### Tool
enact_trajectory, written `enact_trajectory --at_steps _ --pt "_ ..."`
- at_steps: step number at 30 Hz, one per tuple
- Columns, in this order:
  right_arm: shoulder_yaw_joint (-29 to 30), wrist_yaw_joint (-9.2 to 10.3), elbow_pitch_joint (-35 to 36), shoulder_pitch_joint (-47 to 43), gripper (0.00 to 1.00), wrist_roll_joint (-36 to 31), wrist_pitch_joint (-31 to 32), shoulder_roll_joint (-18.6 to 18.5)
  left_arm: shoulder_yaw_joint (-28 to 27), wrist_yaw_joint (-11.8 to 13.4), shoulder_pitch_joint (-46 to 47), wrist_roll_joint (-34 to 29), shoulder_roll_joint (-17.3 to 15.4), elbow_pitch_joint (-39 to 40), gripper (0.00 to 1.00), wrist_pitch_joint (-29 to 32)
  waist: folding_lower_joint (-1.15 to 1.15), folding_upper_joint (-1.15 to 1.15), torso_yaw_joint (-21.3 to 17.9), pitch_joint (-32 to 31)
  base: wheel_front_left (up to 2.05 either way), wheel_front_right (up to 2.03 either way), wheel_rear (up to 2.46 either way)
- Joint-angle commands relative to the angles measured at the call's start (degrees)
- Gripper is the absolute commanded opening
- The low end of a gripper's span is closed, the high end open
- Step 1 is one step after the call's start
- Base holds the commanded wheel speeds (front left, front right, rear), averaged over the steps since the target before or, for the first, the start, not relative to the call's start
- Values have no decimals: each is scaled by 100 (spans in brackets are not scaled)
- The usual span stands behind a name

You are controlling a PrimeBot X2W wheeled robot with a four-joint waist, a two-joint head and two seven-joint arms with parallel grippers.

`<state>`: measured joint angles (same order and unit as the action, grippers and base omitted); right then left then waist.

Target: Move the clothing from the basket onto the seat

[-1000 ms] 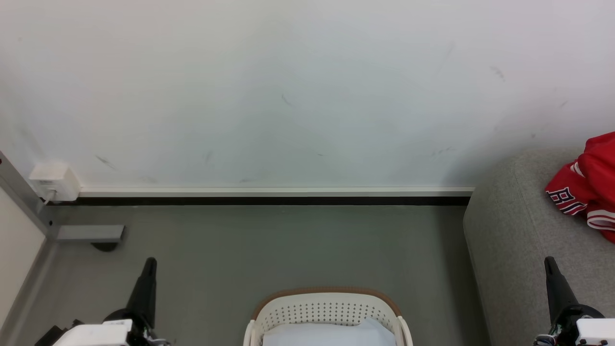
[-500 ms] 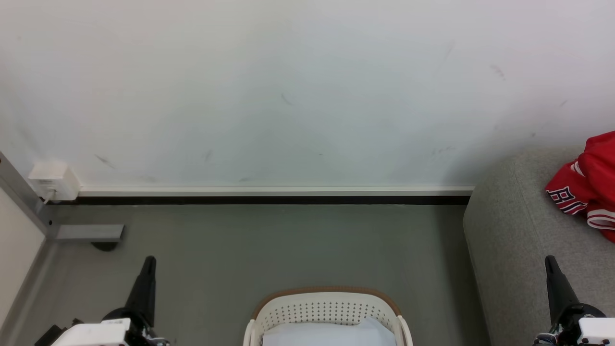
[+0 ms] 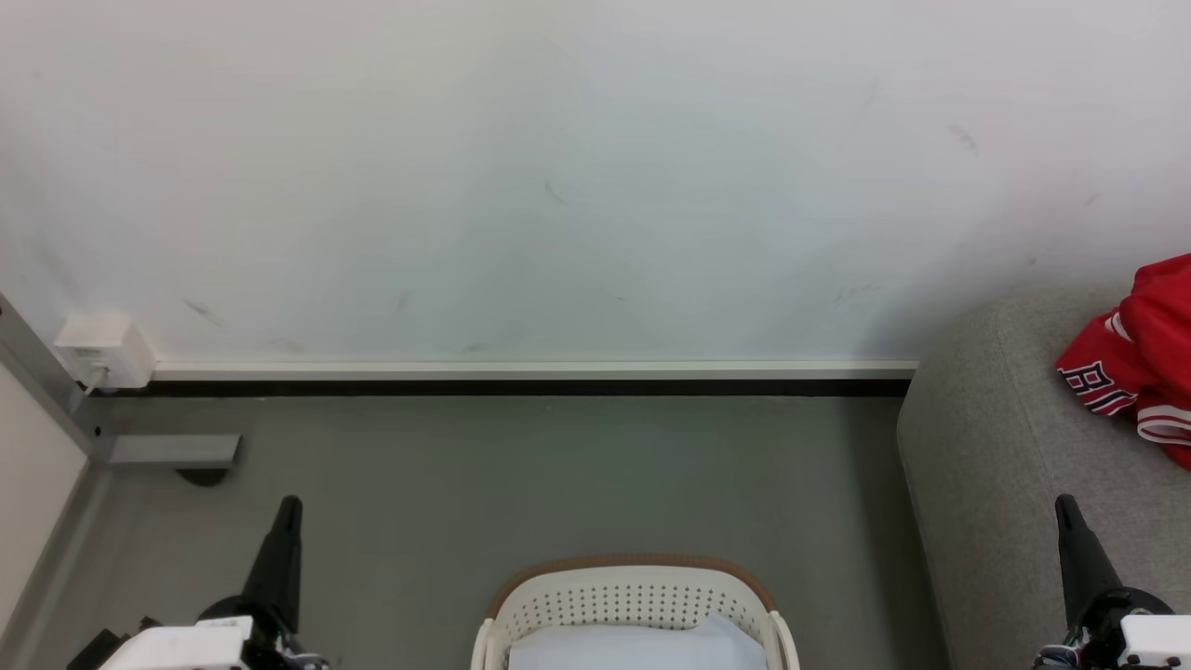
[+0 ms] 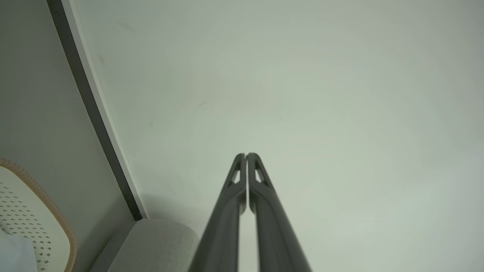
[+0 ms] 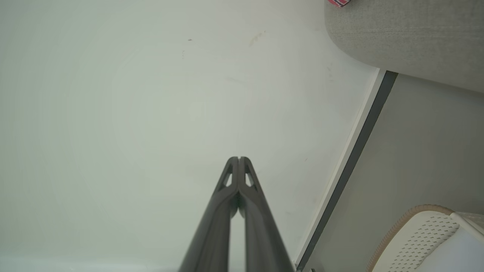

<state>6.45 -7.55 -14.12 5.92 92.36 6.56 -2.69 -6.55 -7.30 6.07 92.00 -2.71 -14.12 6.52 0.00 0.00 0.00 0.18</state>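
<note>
The red clothing (image 3: 1140, 358) with white trim and lettering lies bunched on the grey seat (image 3: 996, 447) at the right edge of the head view; a sliver of the clothing (image 5: 339, 2) shows on the seat (image 5: 408, 34) in the right wrist view. The white basket (image 3: 633, 596) with its brown rim sits on the floor at bottom centre, also seen as the basket (image 4: 26, 211) and the basket (image 5: 416, 234). My left gripper (image 3: 290, 507) is shut and empty at the lower left, tips (image 4: 246, 155) together. My right gripper (image 3: 1063, 505) is shut and empty at the lower right, over the seat's front.
A pale blue-white cloth (image 3: 637, 647) lies inside the basket. A white wall (image 3: 558, 186) with a skirting board (image 3: 530, 372) runs behind. A white wall box (image 3: 104, 352) and a metal frame foot (image 3: 172, 451) stand at the left. Grey floor (image 3: 558, 475) lies between basket and wall.
Neither gripper has moved; everything else is unchanged.
</note>
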Motion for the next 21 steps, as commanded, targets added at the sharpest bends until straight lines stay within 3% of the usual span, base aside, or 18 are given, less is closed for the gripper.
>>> enact_trajectory --at_steps 1,21 --pt "21 12 23 68 0 11 15 -36 -11 -36 41 75 -31 12 0 25 0 0 0 0 0 0 0" --pt "21 12 23 68 0 12 15 -36 -11 -36 40 75 -31 13 0 24 0 0 0 0 0 0 0"
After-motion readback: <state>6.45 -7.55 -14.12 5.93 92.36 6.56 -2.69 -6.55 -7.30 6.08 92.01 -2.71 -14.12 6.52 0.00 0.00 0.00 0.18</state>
